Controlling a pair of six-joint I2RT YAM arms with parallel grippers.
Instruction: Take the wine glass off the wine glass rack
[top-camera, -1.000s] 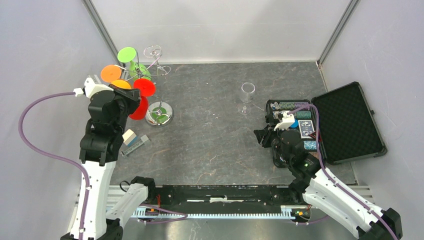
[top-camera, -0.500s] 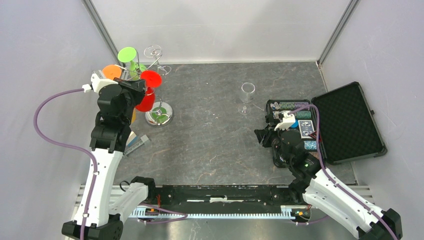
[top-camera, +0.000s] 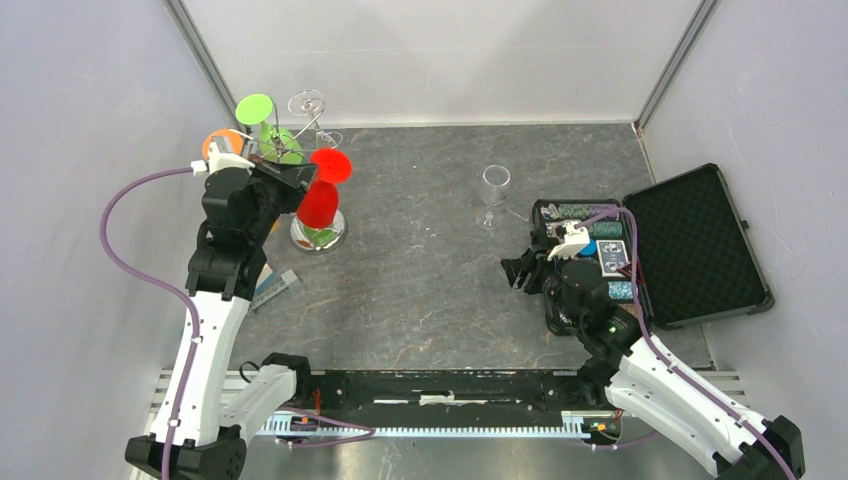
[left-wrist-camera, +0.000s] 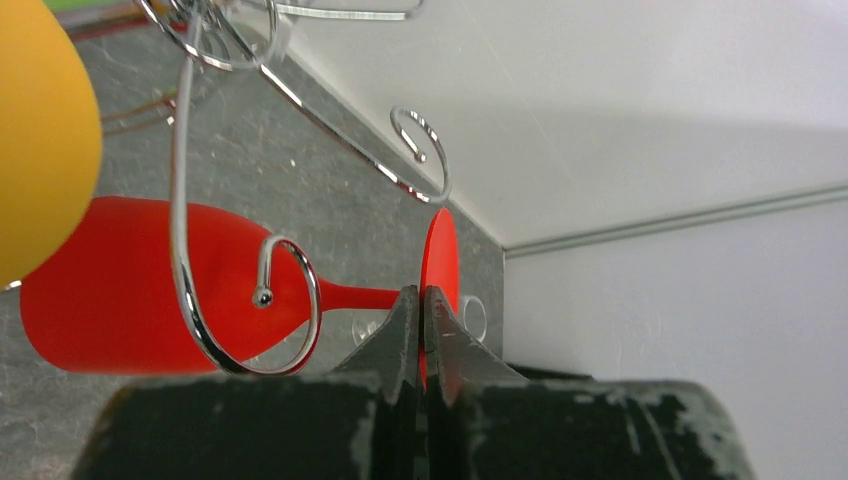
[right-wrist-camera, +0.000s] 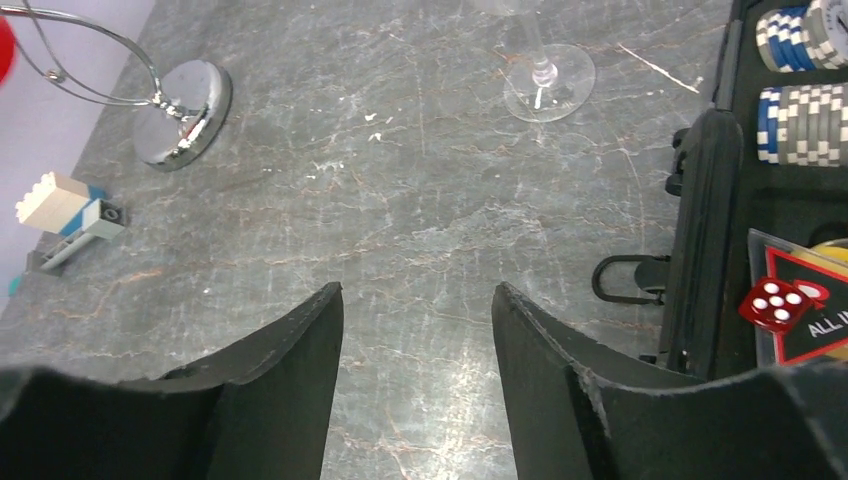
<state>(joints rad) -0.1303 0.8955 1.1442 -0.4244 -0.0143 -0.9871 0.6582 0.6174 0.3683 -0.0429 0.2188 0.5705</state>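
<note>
My left gripper (top-camera: 303, 176) is shut on the flat foot (left-wrist-camera: 440, 262) of a red wine glass (top-camera: 318, 202), which it holds sideways above the rack's round base (top-camera: 318, 234). In the left wrist view the jaws (left-wrist-camera: 422, 296) pinch the foot's rim. The red bowl (left-wrist-camera: 120, 290) lies to the left, behind a spiral hook (left-wrist-camera: 290, 318) of the silver wire rack (left-wrist-camera: 180, 180). I cannot tell whether the stem is still in that hook. Green (top-camera: 255, 108), orange (top-camera: 220, 142) and clear (top-camera: 305, 102) glasses hang on the rack. My right gripper (top-camera: 516, 272) is open and empty above the table (right-wrist-camera: 415, 292).
A clear wine glass (top-camera: 494, 190) stands on the table at centre right; its foot shows in the right wrist view (right-wrist-camera: 548, 82). An open black case (top-camera: 690, 245) with poker chips (right-wrist-camera: 800, 95) and a red die (right-wrist-camera: 778, 300) is at the right. Toy bricks (top-camera: 268, 283) lie near the left arm.
My left gripper has swung right and towards the back with the red wine glass, from the rack's left side to over its base. The right arm has barely moved.
</note>
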